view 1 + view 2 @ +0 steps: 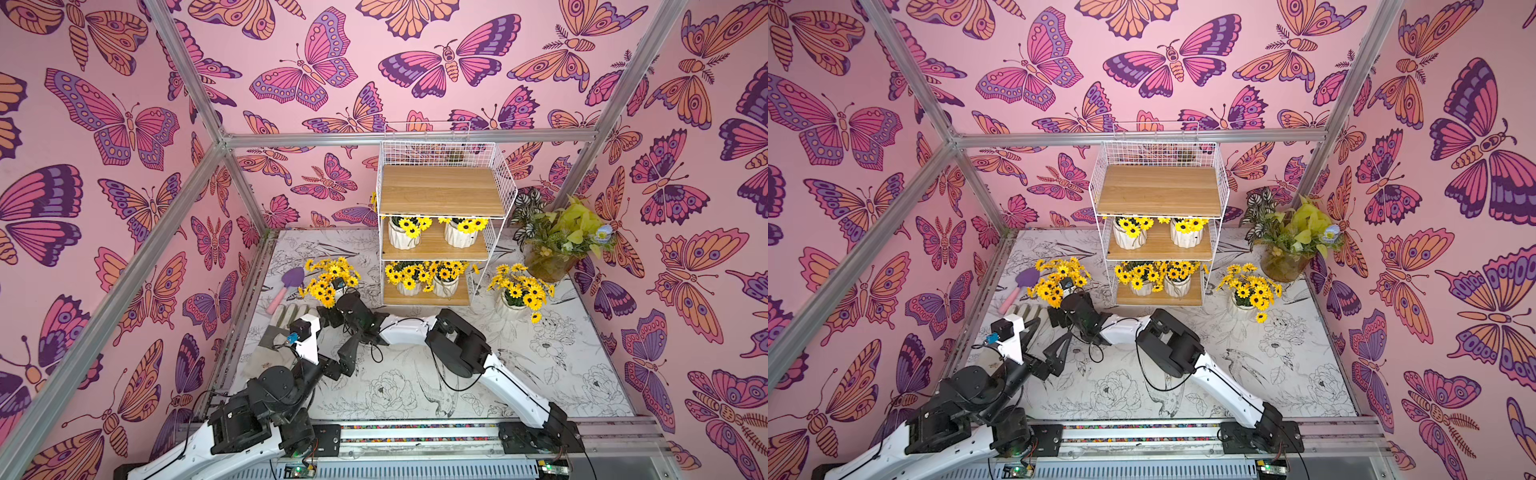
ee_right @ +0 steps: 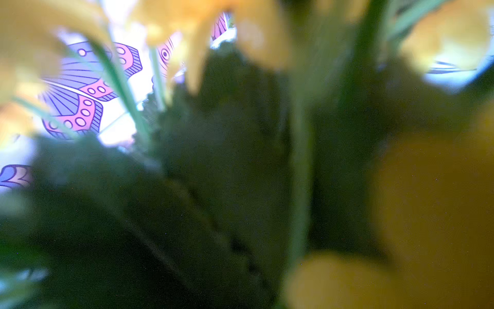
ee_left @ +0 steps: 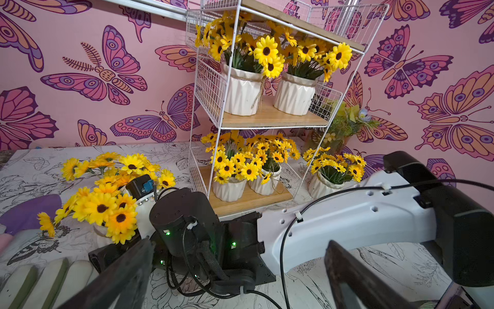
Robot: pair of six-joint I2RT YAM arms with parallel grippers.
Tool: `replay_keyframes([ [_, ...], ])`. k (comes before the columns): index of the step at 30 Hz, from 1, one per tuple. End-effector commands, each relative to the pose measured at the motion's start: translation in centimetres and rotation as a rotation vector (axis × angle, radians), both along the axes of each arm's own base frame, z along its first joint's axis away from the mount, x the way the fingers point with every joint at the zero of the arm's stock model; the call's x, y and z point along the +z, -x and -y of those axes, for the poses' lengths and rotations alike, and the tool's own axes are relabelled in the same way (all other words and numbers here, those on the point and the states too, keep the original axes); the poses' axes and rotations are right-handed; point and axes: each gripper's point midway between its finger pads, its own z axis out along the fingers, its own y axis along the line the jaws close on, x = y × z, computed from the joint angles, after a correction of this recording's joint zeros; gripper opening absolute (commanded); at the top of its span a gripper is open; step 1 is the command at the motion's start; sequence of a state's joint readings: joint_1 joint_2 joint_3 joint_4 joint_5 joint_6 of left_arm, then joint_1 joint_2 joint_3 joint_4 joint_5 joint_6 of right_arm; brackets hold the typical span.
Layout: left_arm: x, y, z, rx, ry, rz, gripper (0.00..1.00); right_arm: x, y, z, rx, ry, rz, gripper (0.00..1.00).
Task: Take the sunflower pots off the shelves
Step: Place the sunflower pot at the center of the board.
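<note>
1. Left wrist view: the left tool is seen with its jaws spread wide and nothing held between them. The right arm is stretched across the counter just beyond its dark fingers.
2. The shelves are set at the back of the counter, close to the butterfly wall. The top board is shown bare in both top views.
3. Four of the six sunflower pots are found on the shelves. The first pot and the second pot are stood side by side on the middle board. The third pot and the fourth pot are crowded together on the bottom board.
4. The fifth pot is placed upright on the counter, just beside the shelves on the right.
5. The sixth pot is placed on the counter to the left of the shelves, near a purple trowel and a glove.
6. The right tool is buried among the sixth pot's blooms. The right wrist view is filled with blurred leaves and petals, so the tool appears to be pressed close to the plant. Whether it is clamped on the pot cannot be told.
7. A larger leafy pot is placed in the back right corner, near the fifth pot but apart from it.
</note>
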State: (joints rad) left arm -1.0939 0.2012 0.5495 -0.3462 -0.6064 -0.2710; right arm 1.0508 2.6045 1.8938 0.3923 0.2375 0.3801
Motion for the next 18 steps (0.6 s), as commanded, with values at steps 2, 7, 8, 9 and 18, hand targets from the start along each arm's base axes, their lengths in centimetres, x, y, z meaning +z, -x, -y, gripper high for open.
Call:
replay_keyframes([
  [2,-0.2,0.0,-0.5,0.016,-0.015,-0.003,1.0,-7.0,1.6,2.6,0.012,0.18,-0.104,1.0],
  [7,-0.3,0.0,-1.3,0.048,0.002,-0.005,1.0,-6.9,2.0,3.2,0.004,0.229,-0.08,0.99],
  [8,-0.2,0.0,-1.4,0.048,0.002,-0.001,1.0,-6.8,2.2,3.4,0.004,0.244,-0.082,0.99],
  [9,-0.3,0.0,-1.6,0.052,-0.003,-0.001,1.0,-6.9,2.4,3.7,0.003,0.257,-0.093,0.99],
  [18,-0.1,0.1,-1.8,0.053,-0.004,-0.003,1.0,-7.6,3.9,5.6,-0.009,0.33,-0.152,0.99],
])
